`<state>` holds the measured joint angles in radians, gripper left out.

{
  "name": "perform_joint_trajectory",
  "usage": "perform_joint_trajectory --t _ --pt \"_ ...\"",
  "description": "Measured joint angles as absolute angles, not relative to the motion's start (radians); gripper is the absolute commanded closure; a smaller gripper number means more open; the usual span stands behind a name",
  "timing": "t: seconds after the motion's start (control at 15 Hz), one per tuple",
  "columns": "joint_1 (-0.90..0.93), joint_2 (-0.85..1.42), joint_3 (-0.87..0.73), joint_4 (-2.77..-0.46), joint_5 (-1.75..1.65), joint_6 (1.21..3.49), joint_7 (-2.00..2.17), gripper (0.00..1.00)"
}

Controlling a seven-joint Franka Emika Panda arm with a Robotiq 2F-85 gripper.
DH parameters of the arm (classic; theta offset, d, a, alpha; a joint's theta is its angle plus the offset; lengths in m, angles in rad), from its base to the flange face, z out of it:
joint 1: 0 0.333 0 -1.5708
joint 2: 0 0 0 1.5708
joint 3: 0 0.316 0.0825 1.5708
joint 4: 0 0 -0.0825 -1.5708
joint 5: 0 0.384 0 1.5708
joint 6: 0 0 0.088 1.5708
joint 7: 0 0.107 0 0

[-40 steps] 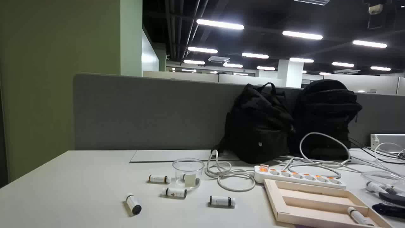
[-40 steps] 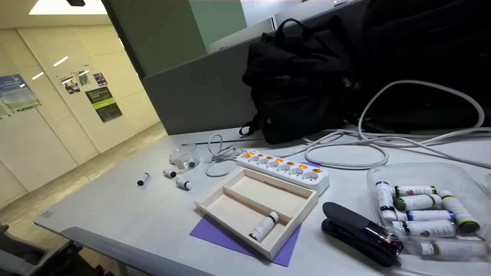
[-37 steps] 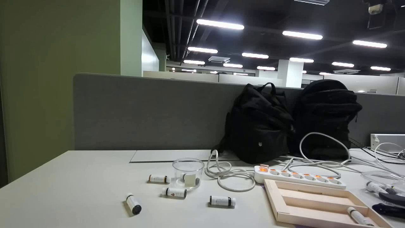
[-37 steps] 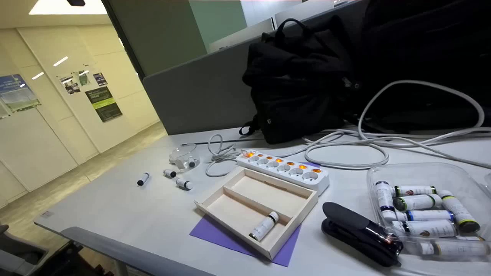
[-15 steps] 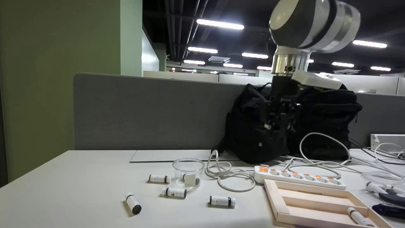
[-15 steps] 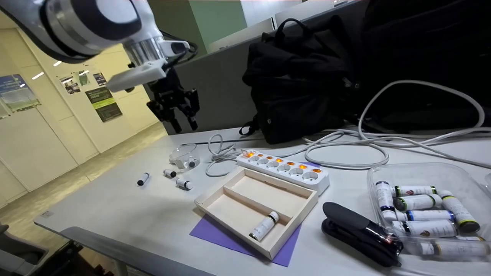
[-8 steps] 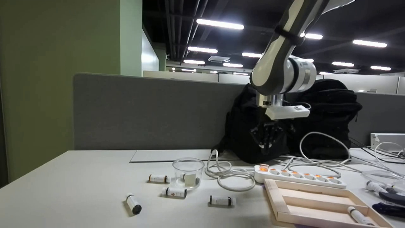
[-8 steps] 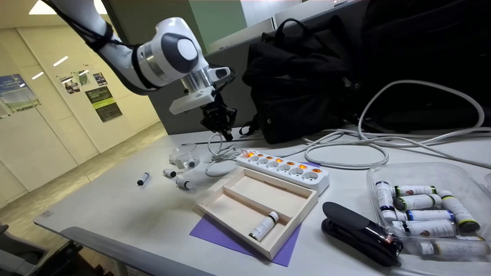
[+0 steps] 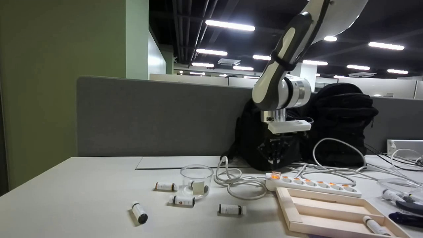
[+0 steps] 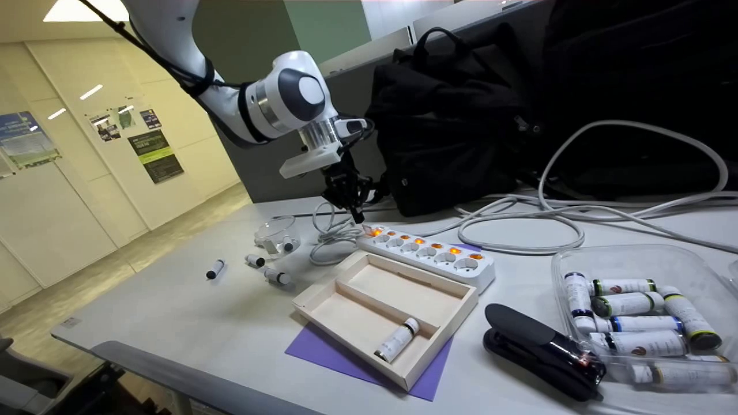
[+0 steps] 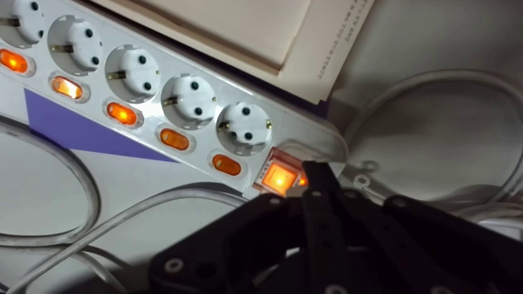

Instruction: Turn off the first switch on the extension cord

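The extension cord [image 11: 290,128] is a white strip of sockets lying on the desk, seen in all views. In the wrist view a large square switch [image 11: 280,179] at one end glows orange under a clear reddish cover. Of the small oval switches along the edge, the nearest oval switch [image 11: 226,164] and its neighbour look unlit, while those farther along glow. My gripper [image 10: 358,218] is shut with nothing seen between its fingers. It points down just above the square-switch end, and its dark fingertips [image 11: 316,173] overlap that switch's side. Whether they touch it I cannot tell.
A wooden tray [image 10: 351,300] holding one bottle lies against the strip, on a purple sheet [image 10: 323,357]. Nearby are a black stapler [image 10: 542,351], a clear box [image 10: 628,256] of bottles, a clear cup [image 9: 196,170], loose cables [image 9: 246,197] and a black backpack [image 10: 450,115] behind.
The arm, out of view at first, came in above the desk. It has moved down to the square-switch end of the strip, and its fingers have closed together.
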<state>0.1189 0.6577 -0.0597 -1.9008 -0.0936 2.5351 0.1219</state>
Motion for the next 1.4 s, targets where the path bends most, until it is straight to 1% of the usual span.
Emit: perform_joint_trajectory --t 0.2,0.53,0.87,1.4 --pt "0.12 0.658 -0.061 -1.902 -0.097 2.543 0.121 1.0" --pt "0.131 0.661 -0.096 -1.902 -0.1 2.654 0.159 1.0" --pt "0.121 0.699 -0.12 -1.887 -0.075 2.7 0.18 1.0" --pt "0.063 0.777 -0.06 -1.826 0.065 2.7 0.18 1.0"
